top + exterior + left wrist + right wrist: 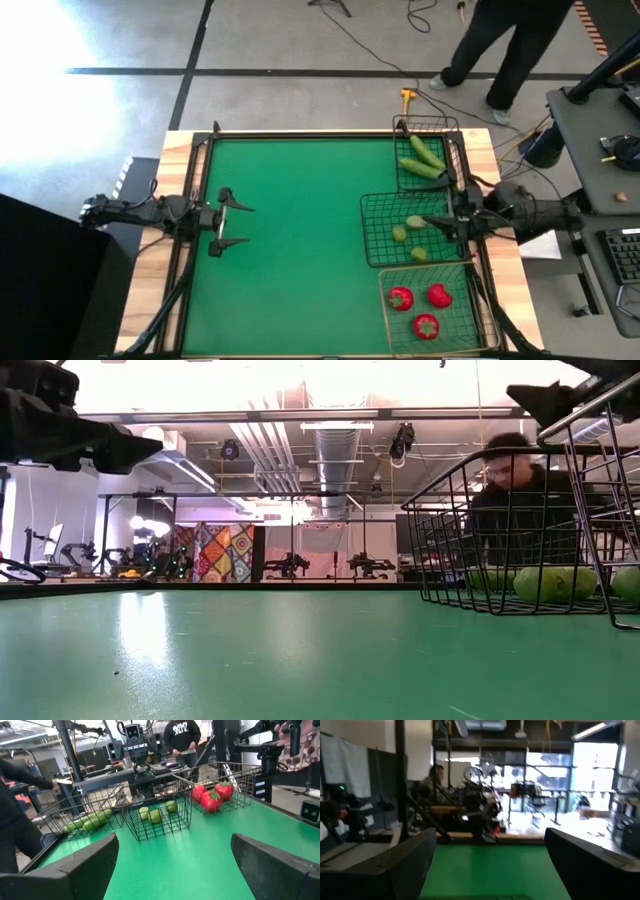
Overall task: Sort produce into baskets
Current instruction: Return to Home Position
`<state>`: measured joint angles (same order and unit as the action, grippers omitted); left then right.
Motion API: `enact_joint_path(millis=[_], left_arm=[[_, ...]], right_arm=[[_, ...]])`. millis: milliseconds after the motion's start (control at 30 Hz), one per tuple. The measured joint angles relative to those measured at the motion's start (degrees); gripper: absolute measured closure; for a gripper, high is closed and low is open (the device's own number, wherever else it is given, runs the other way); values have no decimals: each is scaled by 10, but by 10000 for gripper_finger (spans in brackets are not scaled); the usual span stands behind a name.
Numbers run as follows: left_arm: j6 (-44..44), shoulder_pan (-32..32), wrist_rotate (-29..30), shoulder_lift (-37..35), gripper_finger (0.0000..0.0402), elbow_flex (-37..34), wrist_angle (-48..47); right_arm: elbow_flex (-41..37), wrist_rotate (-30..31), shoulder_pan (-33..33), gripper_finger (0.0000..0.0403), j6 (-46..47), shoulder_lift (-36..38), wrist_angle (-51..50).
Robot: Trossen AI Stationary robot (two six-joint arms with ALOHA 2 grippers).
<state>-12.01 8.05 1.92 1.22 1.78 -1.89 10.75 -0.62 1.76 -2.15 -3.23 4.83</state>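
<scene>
Three red fruits (420, 305) lie in the paler basket (383, 330); the cucumbers (425, 158) lie slantwise in the narrow dark basket (428, 120); the yellow-green fruits (412, 225) sit in the larger dark basket (375, 250) — just beside the right gripper (435, 225), which hovers over that basket's outer side, fingers apart and empty, seemingly clear of the wire; the left gripper (248, 224) waits spread wide, well apart across the green mat (300, 200).

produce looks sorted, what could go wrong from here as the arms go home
1. The right end effector, open, hangs over the square dark basket holding the yellow-green fruits; if it dips while pulling back, it might hook the wire and drag the basket.
2. That basket sits right beside the gold wire basket with the tomatoes, so a tug would likely shift both.
The left end effector, open, is over the green mat, away from the baskets.
</scene>
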Motion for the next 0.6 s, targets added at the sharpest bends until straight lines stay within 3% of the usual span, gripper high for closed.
enact_joint_path(millis=[67,267,500,600], left_arm=[[0,0,0,3,35,0,0],[0,0,-1,9,35,0,0],[27,0,-11,20,35,0,-1],[60,0,-12,21,35,-1,-1]], right_arm=[[3,12,0,37,6,32,-56],[-11,23,0,37,-13,26,-76],[-100,37,0,37,-2,32,16],[-100,43,0,37,5,28,-5]])
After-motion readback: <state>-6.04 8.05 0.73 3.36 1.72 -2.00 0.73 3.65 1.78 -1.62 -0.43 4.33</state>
